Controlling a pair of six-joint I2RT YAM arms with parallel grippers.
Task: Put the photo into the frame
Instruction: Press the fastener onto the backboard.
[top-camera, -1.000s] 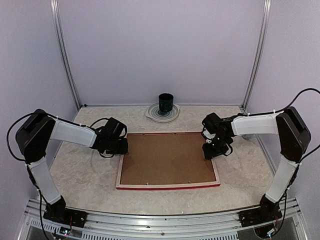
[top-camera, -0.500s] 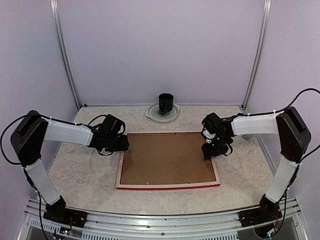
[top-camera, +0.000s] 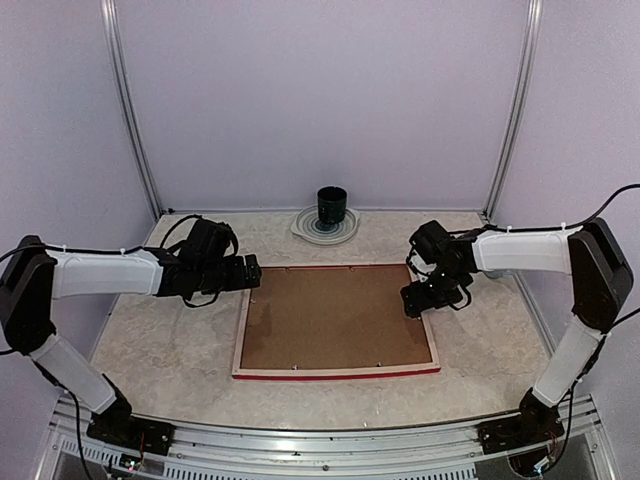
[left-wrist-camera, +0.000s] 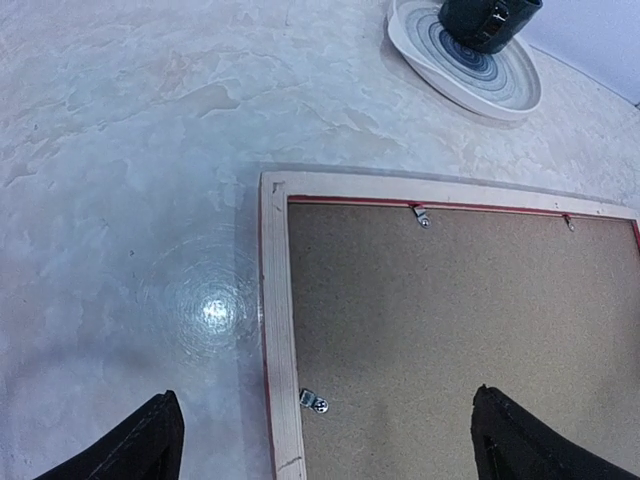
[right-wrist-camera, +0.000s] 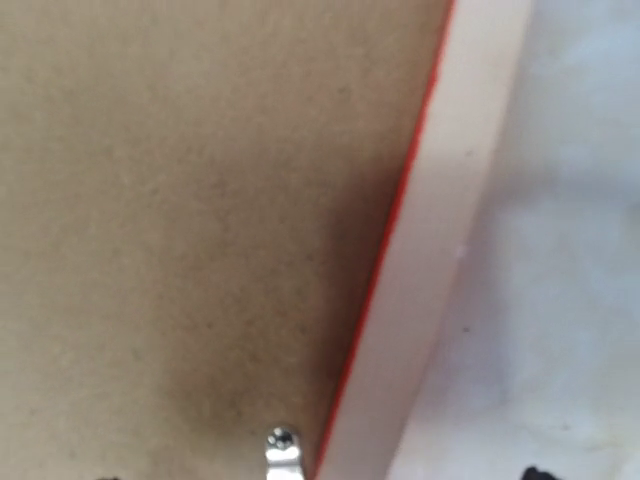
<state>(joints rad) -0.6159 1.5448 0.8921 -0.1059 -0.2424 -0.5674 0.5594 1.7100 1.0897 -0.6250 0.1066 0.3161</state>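
Left wrist: left end effector (left-wrist-camera: 325, 425) apart over frame (left-wrist-camera: 276, 300) left edge; right end effector (top-camera: 412, 300) unclear.

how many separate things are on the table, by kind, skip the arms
frame: 1
backing board: 1
plate: 1
cup: 1
partly hidden greyish thing: 1
total: 5
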